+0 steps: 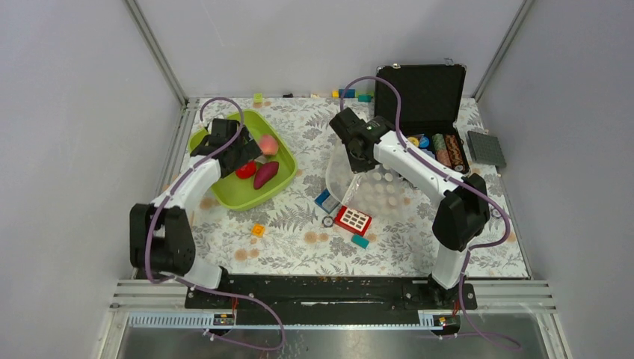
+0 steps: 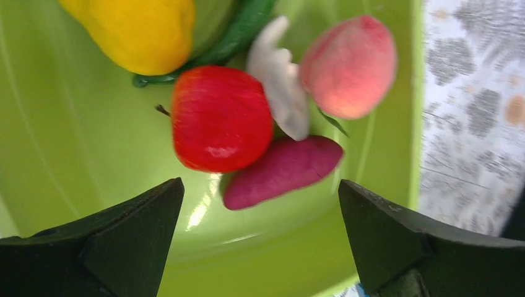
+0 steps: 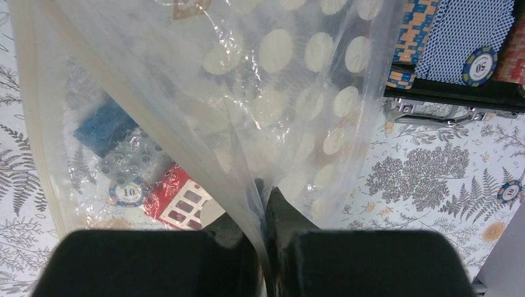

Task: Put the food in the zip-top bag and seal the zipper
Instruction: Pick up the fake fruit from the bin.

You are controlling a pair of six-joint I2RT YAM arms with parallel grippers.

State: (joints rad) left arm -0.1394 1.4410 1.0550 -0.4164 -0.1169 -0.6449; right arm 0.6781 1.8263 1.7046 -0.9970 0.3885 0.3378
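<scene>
The bench [image 1: 299, 250] carries the lime-green tub [image 1: 233, 196] at 10 o'clock from its middle and the zip-top bag [image 1: 374, 191] near the middle, well apart from the tub. All the food lies in the tub and none is in the bag yet, so judge the step in hand as the first pick.

Your left jaws are spread wide and empty above the tub floor. In the left wrist view the red fruit [image 2: 221, 117] sits at 11 o'clock from the gap, the pink peach [image 2: 350, 65] at 1 o'clock, and the purple piece [image 2: 282, 170] at 12 o'clock, nearest the gap. The red fruit and the purple piece look to be touching.

Take the purple piece: move forward until the tips straddle it, turn the wrist so you close across its narrow width, and avoid nudging the red fruit.

Your right jaws are pressed together, pinching the bag's film and lifting it. The zipper [image 3: 31, 124] runs along the bag's 9 o'clock edge in the right wrist view; hold that mouth toward the tub.
</scene>
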